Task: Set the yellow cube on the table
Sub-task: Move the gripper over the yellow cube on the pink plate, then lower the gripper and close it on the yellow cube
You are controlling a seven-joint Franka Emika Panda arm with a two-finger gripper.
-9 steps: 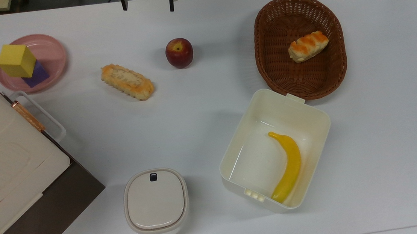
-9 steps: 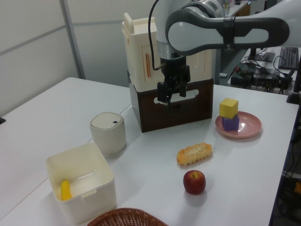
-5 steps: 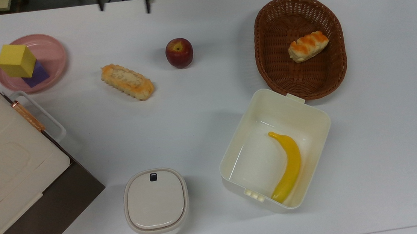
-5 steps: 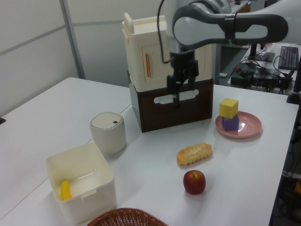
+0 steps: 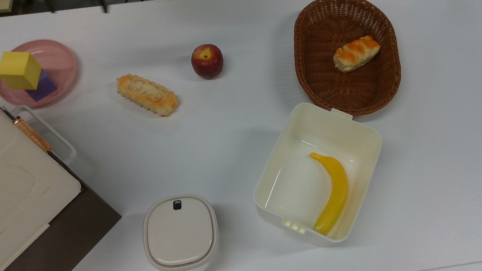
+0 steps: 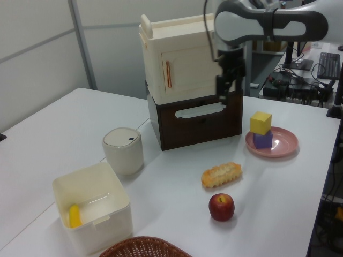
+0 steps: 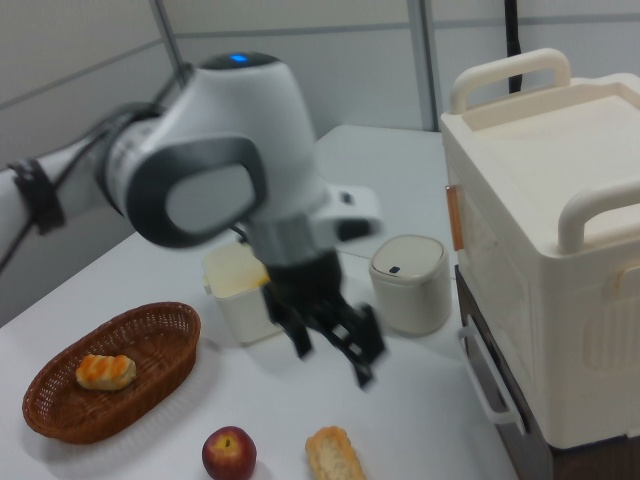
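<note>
Presently the gripper (image 7: 334, 365) is hanging clear above the table (image 5: 231, 123) with nothing between its fingers, and the right view is showing those fingers spread wide apart. The yellow cube (image 6: 261, 122) is sitting on top of the purple cube (image 6: 262, 140), which is resting on the pink plate (image 6: 286, 144); the yellow cube is therefore not touching the table. From the gripper (image 6: 225, 95), the yellow cube is lying lower and toward the left view's right, well apart, so the coming move is judged to be a sideways travel followed by a descent. In the top view the yellow cube (image 5: 19, 69) is lying toward the top view's left of the dark fingertips at the upper frame edge. Being a cube, it is offering no long axis; its side faces are standing slightly turned against the table edges, so some wrist rotation is probably going to be needed. The top view is cutting the gripper off at the frame edge. The yellow cube is covering most of the purple cube (image 5: 44, 86), so the seating between them is hard to check. In the left view the fingers are overlapping the dark cabinet (image 6: 195, 120), making their gap difficult to read there.
</note>
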